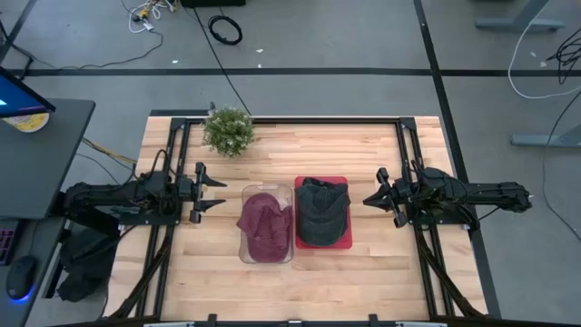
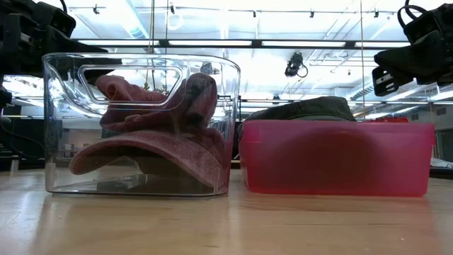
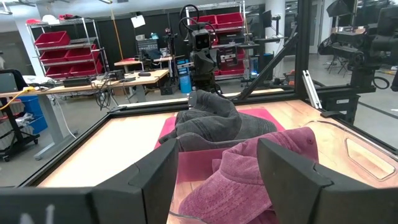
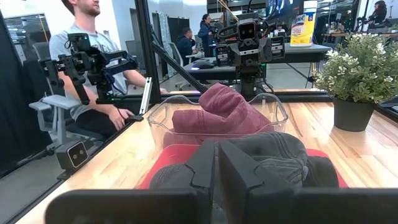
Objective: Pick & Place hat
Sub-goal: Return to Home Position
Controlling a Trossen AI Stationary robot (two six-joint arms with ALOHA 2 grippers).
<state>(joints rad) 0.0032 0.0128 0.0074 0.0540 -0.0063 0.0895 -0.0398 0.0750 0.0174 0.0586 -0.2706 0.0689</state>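
Observation:
A maroon hat (image 1: pixel 263 221) lies crumpled inside a clear plastic bin (image 1: pixel 246 193) at the table's middle. Next to it on the right, a dark grey hat (image 1: pixel 321 209) sits in a red bin (image 1: pixel 346 242), its crown rising above the rim (image 2: pixel 311 108). My left gripper (image 1: pixel 218 192) waits open at the table's left, level, pointing at the clear bin, touching nothing. My right gripper (image 1: pixel 369 200) waits shut at the table's right, level, pointing at the red bin, also touching nothing.
A small potted plant (image 1: pixel 229 131) stands at the table's far left. Black metal rails (image 1: pixel 404 145) frame the table. A seated person (image 4: pixel 87 68) shows in the right wrist view, beyond the table's edge. Bare wood lies near and far of the bins.

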